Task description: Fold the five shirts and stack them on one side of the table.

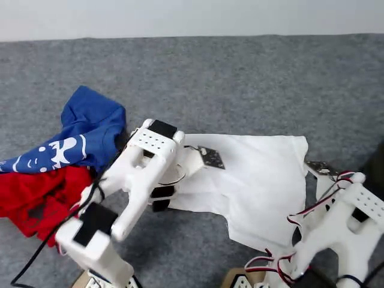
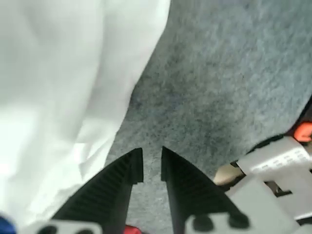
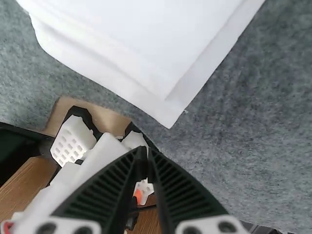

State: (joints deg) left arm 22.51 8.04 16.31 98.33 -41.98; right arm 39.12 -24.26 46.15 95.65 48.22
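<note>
A white shirt [image 1: 258, 180] lies spread, partly folded, on the grey carpet [image 1: 240, 78] in the middle right. A blue shirt [image 1: 84, 135] and a red shirt [image 1: 36, 198] lie crumpled in a heap at the left. My left gripper [image 2: 152, 168] hangs over bare carpet just off the white shirt's [image 2: 58, 97] edge, its fingers a narrow gap apart with nothing between them. My right gripper [image 3: 146, 155] is shut and empty, above the carpet near a folded corner of the white shirt [image 3: 146, 39]. The left arm [image 1: 144, 174] stands between the heap and the white shirt.
The right arm [image 1: 348, 222] rises at the near right edge, its base [image 3: 73, 141] on a wooden board. The far strip of the carpet holds nothing. A pale wall [image 1: 192, 18] bounds the back.
</note>
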